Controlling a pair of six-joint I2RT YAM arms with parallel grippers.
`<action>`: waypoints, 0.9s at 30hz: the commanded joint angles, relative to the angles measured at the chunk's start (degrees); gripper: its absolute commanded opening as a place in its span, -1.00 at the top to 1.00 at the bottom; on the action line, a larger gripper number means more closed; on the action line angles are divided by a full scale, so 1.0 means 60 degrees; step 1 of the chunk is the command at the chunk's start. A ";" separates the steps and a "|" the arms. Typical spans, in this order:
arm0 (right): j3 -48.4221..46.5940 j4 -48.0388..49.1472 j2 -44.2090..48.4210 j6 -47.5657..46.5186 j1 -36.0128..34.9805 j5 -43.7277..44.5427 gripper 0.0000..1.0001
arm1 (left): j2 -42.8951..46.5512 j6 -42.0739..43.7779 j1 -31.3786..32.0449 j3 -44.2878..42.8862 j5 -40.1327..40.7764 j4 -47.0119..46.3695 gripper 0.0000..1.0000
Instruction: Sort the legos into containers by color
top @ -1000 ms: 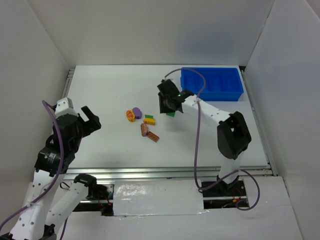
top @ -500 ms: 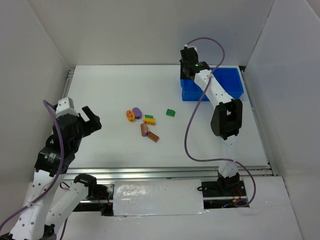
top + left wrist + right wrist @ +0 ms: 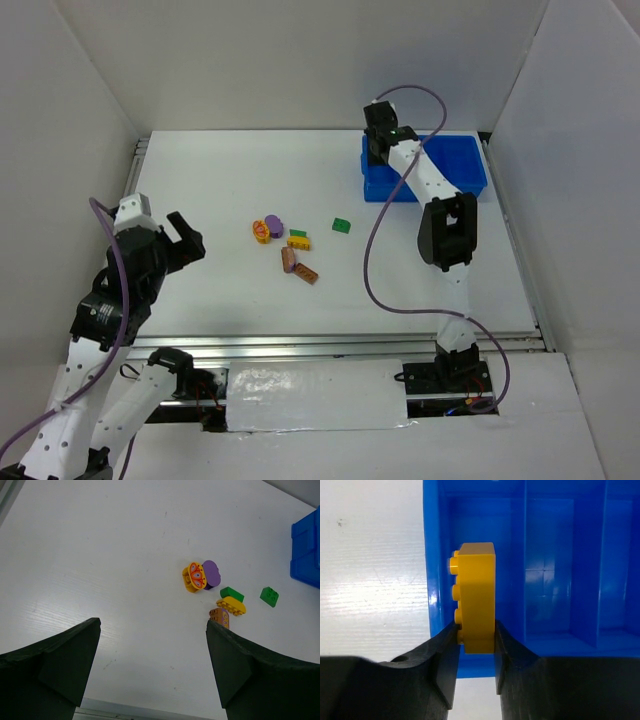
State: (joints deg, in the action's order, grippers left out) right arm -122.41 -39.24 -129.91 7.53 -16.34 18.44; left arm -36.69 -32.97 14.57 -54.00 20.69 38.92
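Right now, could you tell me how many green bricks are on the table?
2: green square brick alone nearer the blue tray; longer green brick beside the yellow brick in the cluster. More may be hidden.

— What's around me besides the job itself?
— A flat white tabletop (image 3: 220,310) fills the middle of my overhead view. Plain white panel walls (image 3: 250,60) stand across the top and down both sides.
— And lower in the frame?
— A silver metal rail (image 3: 300,346) runs along the table's bottom edge, with a glossy white patch of tape (image 3: 315,398) just under it at bottom centre.
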 commanded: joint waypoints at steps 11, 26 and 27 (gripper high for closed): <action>-0.0691 -0.0036 0.0671 0.0282 0.0028 0.0165 -0.72 | -0.0359 0.0149 0.0048 -0.0009 -0.0021 -0.0334 -0.99; 0.5541 0.1676 0.7014 0.2113 -0.1331 -0.3908 -0.73 | -0.4327 -0.2033 0.0092 -0.1224 -0.1587 -0.0479 -0.99; 0.5853 0.1793 0.7525 0.2172 -0.1509 -0.3879 -0.73 | -0.4605 -0.2107 0.0106 -0.1254 -0.1820 -0.0611 -0.99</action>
State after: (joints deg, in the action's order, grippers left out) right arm -94.54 -32.51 -88.05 17.78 -21.37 0.38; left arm -60.29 -41.39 14.85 -59.57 13.76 37.98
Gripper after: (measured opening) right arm 0.863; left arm 0.994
